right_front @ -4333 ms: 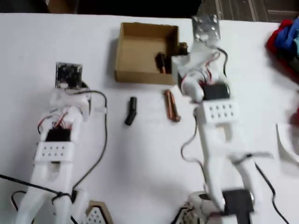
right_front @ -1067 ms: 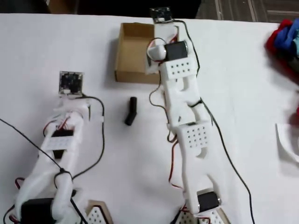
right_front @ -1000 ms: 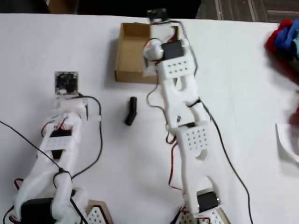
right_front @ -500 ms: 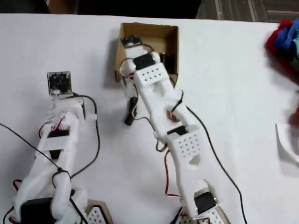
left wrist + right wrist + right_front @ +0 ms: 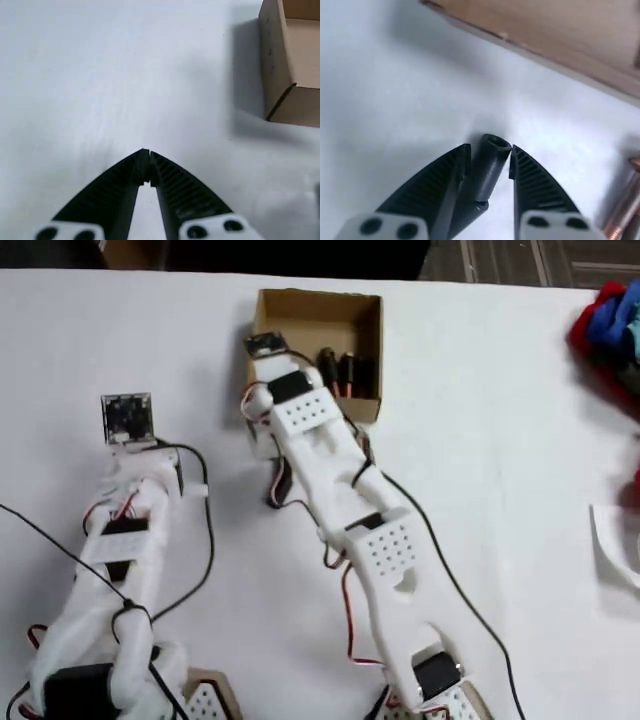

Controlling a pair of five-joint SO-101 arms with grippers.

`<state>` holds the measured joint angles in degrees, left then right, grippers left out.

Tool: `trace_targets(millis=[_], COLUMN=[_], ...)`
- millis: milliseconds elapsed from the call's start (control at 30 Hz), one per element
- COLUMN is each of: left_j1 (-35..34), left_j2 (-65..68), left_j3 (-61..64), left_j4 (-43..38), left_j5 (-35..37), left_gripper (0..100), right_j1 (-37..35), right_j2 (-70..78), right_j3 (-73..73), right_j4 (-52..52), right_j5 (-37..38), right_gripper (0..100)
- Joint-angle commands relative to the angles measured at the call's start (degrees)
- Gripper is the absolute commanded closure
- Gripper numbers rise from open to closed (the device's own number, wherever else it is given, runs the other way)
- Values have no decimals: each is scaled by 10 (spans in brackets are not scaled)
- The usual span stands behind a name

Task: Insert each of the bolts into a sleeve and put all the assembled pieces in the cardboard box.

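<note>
A black sleeve (image 5: 490, 162) lies on the white table between the fingers of my right gripper (image 5: 489, 150), which is open and straddles it just in front of the cardboard box (image 5: 555, 35). A second black piece lies against its lower end. Beside them shows part of a copper bolt (image 5: 622, 212). From above, the right arm (image 5: 320, 455) stretches over the sleeves, with one end of a sleeve (image 5: 276, 497) peeking out. The cardboard box (image 5: 275, 315) holds dark and copper pieces (image 5: 345, 370). My left gripper (image 5: 146, 153) is shut and empty over bare table, left of the box (image 5: 280, 65).
Red and blue cloth (image 5: 610, 315) lies at the far right edge, with a white object (image 5: 615, 545) below it. Cables trail beside both arms. Open table lies to the right of the box and between the arms.
The right arm swung left from over the box and came down over the black sleeve. Pieces inside the box came back into sight. The left arm shifted slightly left.
</note>
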<state>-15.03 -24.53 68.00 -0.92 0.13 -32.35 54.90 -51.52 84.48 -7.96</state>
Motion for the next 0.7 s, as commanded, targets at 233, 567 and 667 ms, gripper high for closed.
trace_targets(millis=[233,567,667], left_j1=[-4,-4,-4], left_j2=[-2,-2,-2], left_j3=[-28,-28,-28], left_j4=[-13,-13,-13], left_j5=[4,4,4], left_gripper=[969,969,969], right_j1=[6,-1,0], right_j2=[37,36,36], right_j3=[-2,-2,-2], right_j4=[-3,68,74], right_j5=[-61,-63,-63], right_gripper=[875,914,845])
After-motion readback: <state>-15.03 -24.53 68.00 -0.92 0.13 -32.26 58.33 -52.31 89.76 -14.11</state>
